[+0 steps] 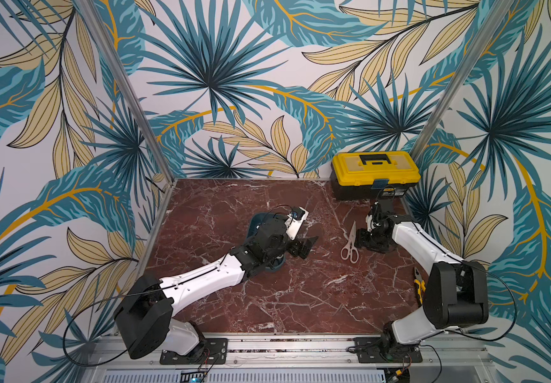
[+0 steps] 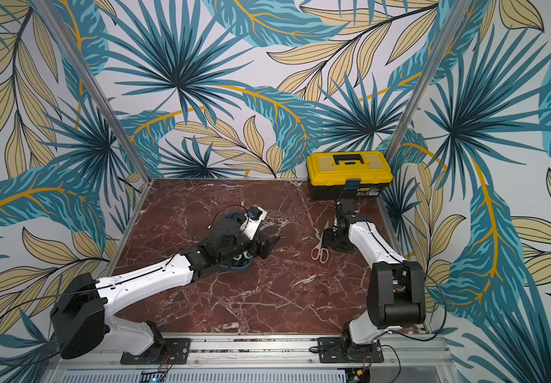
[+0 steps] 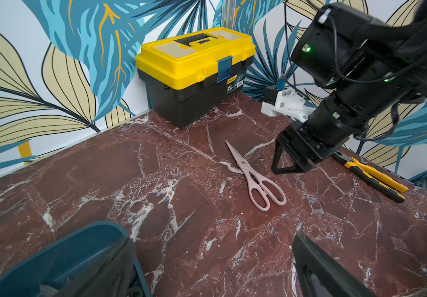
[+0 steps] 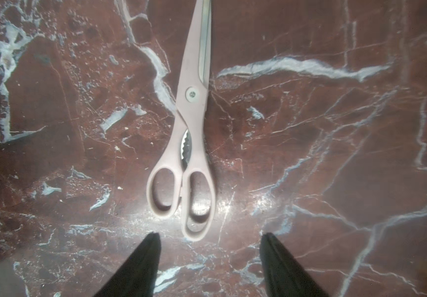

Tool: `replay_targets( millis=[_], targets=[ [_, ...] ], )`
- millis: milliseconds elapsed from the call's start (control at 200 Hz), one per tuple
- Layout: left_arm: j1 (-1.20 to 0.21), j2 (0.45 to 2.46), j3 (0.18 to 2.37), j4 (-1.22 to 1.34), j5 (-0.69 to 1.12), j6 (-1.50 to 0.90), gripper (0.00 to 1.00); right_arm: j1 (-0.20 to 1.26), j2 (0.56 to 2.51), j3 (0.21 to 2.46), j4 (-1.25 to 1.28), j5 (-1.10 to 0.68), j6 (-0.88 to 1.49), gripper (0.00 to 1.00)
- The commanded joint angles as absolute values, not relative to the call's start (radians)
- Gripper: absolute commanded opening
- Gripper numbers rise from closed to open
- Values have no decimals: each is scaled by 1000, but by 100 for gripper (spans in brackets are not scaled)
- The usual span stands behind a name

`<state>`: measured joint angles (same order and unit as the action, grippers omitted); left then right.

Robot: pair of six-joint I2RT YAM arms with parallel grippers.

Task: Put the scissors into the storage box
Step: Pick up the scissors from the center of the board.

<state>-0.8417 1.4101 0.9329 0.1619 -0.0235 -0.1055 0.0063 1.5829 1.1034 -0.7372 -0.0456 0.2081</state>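
The red marble table carries a yellow-lidded black toolbox in its far right corner, shut. Both top views show it from above, and they and the left wrist view all show its front, with the latch and label.

The left arm reaches over the teal storage box and covers most of it in both top views. The left wrist view shows its rounded rim and inner wall from close by. The left gripper hangs past the box with its jaws spread wide and nothing between them.

The right gripper sits low over the marble, jaws apart and empty.

The pale pink scissors lie flat on the marble, just beside the right gripper on its left and well apart from the storage box. The blades are closed. Their long axis runs from front to back: the tips point toward the toolbox and the finger loops toward the front rail. The right wrist view shows the loops just ahead of the fingertips, along with the toothed notch between the handles.

In a top view the yellow-handled pliers are mostly behind the right arm. The left wrist view shows them whole.
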Motion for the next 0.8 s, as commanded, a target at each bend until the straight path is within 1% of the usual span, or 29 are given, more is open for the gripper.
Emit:
replay_targets(
  millis=[0,115,271,381,556,796],
  targets=[
    [-842,1360,871,192,-60,-136,100,6,1628,1115,-751,-107,224,64],
    [-842,1352,878,142,-57,-128,100,37,1626,1072,-739,-112,261,62],
    [-841,1351,885,122,-48,-109,100,118,1604,1013,-728,-18,337,61],
    [-841,1356,879,134,-54,-100,100,177,1622,1004,-714,56,375,60],
    [-843,1352,885,124,-36,-104,100,188,1681,1033,-690,98,400,57],
    [-842,1317,848,119,-68,-113,100,189,1720,1101,-692,111,398,56]
  ],
)
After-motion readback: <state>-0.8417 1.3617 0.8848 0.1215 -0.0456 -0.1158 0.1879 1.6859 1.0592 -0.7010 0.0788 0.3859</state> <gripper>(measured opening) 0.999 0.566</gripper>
